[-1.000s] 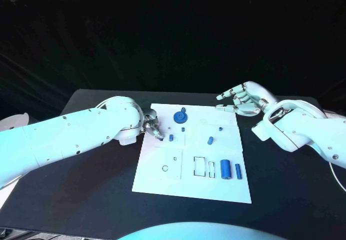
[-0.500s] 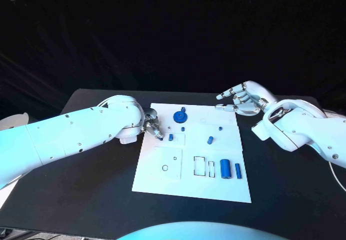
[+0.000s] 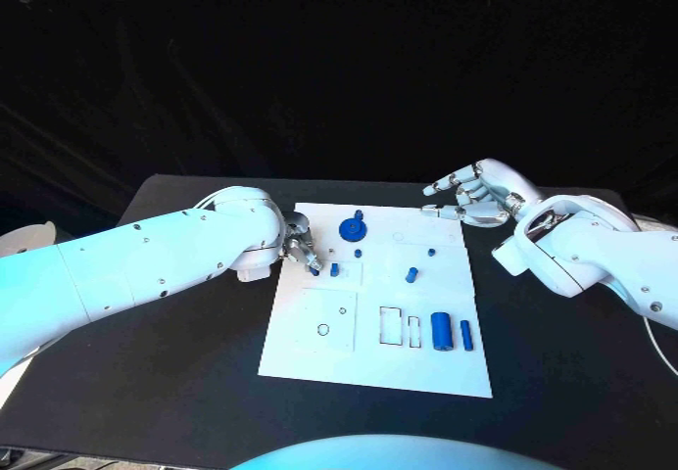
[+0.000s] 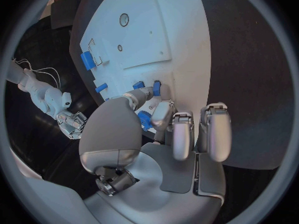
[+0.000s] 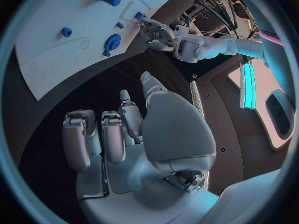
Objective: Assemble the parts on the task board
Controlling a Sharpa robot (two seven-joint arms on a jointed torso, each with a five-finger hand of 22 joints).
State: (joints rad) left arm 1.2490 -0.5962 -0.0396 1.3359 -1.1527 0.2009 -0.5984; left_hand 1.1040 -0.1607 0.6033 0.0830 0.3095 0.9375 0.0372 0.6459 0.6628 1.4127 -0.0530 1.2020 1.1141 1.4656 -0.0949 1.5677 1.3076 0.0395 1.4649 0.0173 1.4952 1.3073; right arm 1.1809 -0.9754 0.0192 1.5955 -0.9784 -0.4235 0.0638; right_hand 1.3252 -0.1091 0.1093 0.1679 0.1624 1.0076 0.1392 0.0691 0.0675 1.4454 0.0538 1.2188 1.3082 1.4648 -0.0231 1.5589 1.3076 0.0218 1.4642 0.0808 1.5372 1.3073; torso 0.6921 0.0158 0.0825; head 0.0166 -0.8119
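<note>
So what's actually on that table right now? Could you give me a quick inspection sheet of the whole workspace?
Surface: black table, with a white task board in the middle.
Job's things: small blue parts on the board: a round gear-like piece, a thick cylinder with a thin bar beside it, and a peg.
Clutter: nothing seen.
Hands: left hand at the board's left edge, fingertips at a small blue part; whether it grips it, cannot tell. Right hand hovers off the board's far right corner, fingers apart, holding nothing.
Cables: a thin pale cable by the right arm.
Surroundings: dark backdrop behind the table.
</note>
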